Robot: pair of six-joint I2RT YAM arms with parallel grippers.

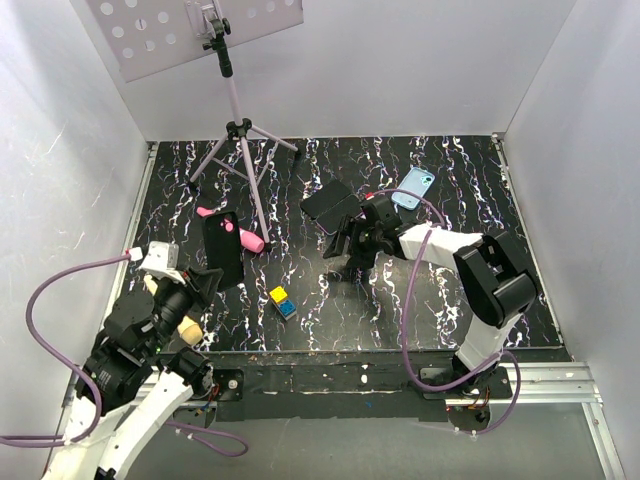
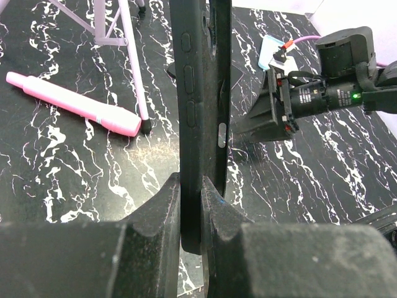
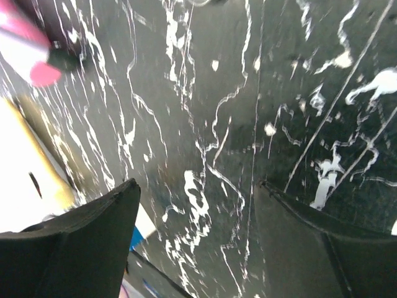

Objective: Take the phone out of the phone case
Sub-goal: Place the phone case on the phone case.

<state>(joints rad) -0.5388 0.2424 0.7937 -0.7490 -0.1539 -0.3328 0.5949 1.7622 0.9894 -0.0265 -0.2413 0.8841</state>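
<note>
The left gripper point(image 2: 191, 189) is clamping the lower end of a thin black slab point(image 2: 197, 81) that is standing upright and edge-on, side buttons facing the lens. A pink marker point(image 2: 74, 104) is lying on the marbled table point(image 2: 56, 167), its wide end beside a tripod leg point(image 2: 131, 62). On the right, the right arm point(image 2: 338, 81) is partly hiding the light blue phone case point(image 2: 271, 48).

- Pink marker point(image 3: 31, 62), up left of the right gripper point(image 3: 198, 186): smeared, cut by the edge.
- Case point(image 2: 268, 49) behind that gripper: partly hidden.
- Black slab point(image 2: 201, 93) left of it: top cut off, perhaps the phone.
</note>
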